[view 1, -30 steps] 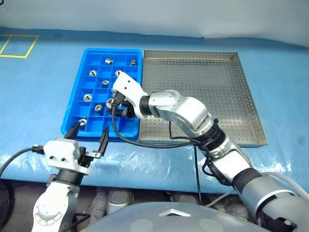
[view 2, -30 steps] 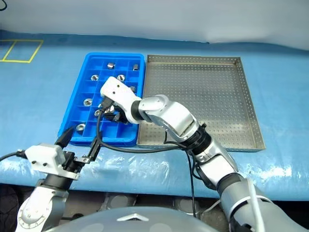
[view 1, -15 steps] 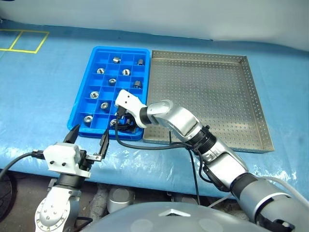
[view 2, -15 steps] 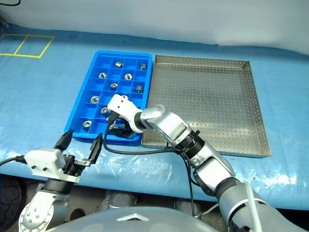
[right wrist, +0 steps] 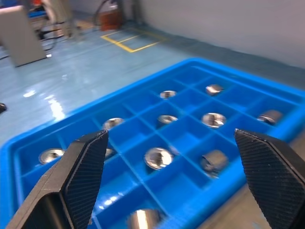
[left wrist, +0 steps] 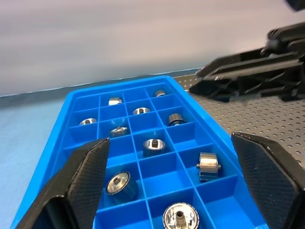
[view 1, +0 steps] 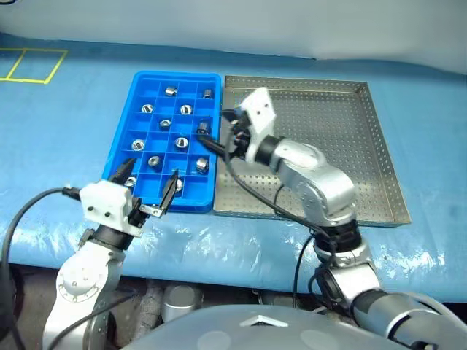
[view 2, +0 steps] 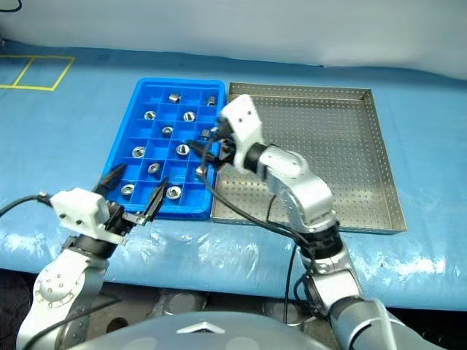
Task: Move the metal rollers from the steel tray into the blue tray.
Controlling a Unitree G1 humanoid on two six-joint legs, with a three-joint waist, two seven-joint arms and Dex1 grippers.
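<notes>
Left eye view: the blue tray (view 1: 122, 149) lies just beside the steel tray (view 1: 379, 160), their long sides adjacent. The metal rollers (view 1: 182, 142) sit 1 per cell in the blue tray; 12 can be counted. The perforated floor of the steel tray shows no roller on any part not hidden by the arm. The right gripper (view 1: 219, 136) hangs over the seam between the 2 trays, fingers spread wide, nothing held. The left gripper (view 1: 146, 188) hovers at the near edge of the blue tray, also spread wide and empty.

Right eye view: same layout. The right gripper (view 2: 209, 148) points toward the blue tray from the steel-tray side.

Left wrist view: both fingers (left wrist: 83, 176) stand far apart, framing the blue tray's cells and the rollers in them. The other arm's black fingers reach in above the steel tray.

Right wrist view: the fingers (right wrist: 86, 164) stand wide apart above the blue tray, with rollers visible in the cells between them.

Step in hand: judged as the release of a roller into a cell, with the transfer near or at completion. Next move: check the hidden part of the steel tray for any remaining roller; if none, clear both arms from the trays
</notes>
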